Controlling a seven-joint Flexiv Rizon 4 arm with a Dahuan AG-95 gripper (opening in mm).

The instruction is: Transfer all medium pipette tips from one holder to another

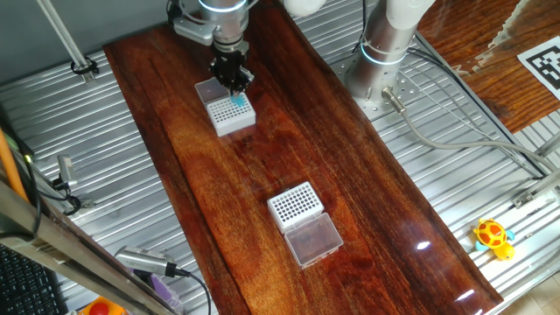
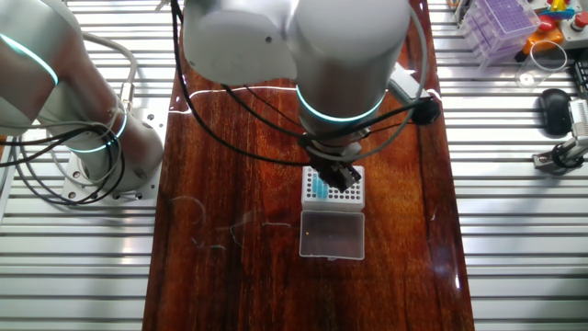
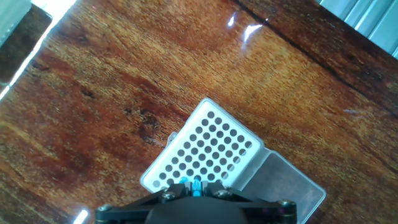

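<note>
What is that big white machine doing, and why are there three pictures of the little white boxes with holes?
The white machine is a robot arm. At its end is a gripper, two fingers that pinch things. Two pictures come from cameras beside the table; the third comes from a camera on the robot's hand, looking down its fingers. On the wooden table sit two white holders, each with a clear lid folded open. The far holder has tiny blue pipette tips in its holes. The near holder looks empty. The gripper is right over the blue tips; I can't tell whether it holds one.
</note>
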